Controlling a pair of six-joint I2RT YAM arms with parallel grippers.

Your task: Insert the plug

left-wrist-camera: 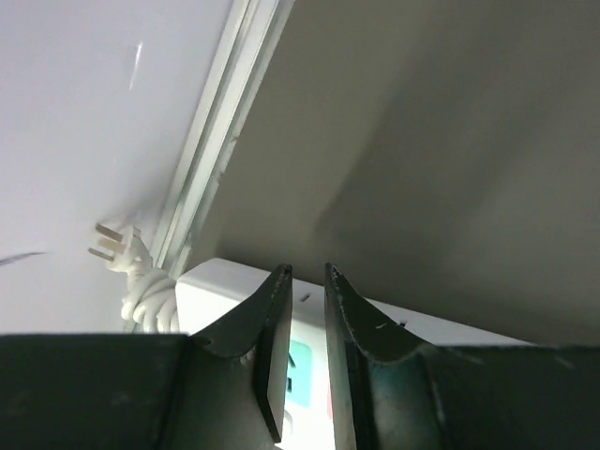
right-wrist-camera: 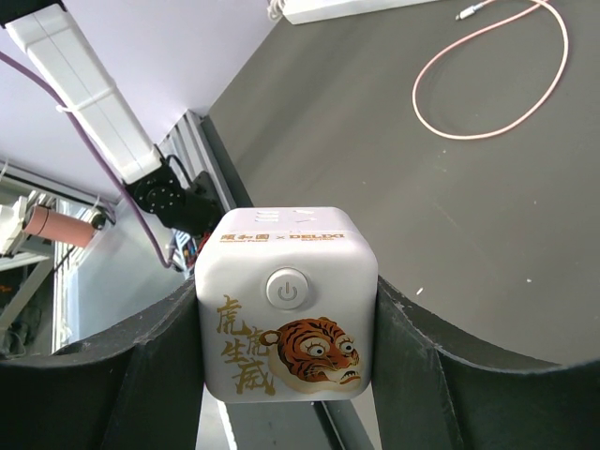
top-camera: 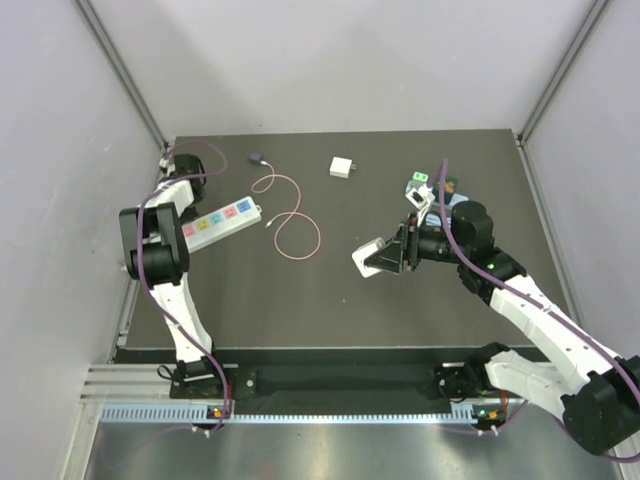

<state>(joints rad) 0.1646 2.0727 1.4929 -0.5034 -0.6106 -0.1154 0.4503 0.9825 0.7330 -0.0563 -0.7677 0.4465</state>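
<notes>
Clamping the white tiger-printed cube plug (right-wrist-camera: pixel 286 314), the right gripper (top-camera: pixel 383 258) is well apart from the power strip (top-camera: pixel 222 220), over which the left gripper (left-wrist-camera: pixel 306 283) sits nearly closed, empty.

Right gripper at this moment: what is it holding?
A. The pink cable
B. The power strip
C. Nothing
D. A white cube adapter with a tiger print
D. In the right wrist view the white cube adapter, with its power button and tiger print, sits clamped between the fingers of the right gripper, while the pink cable and the power strip lie apart on the table.
</notes>
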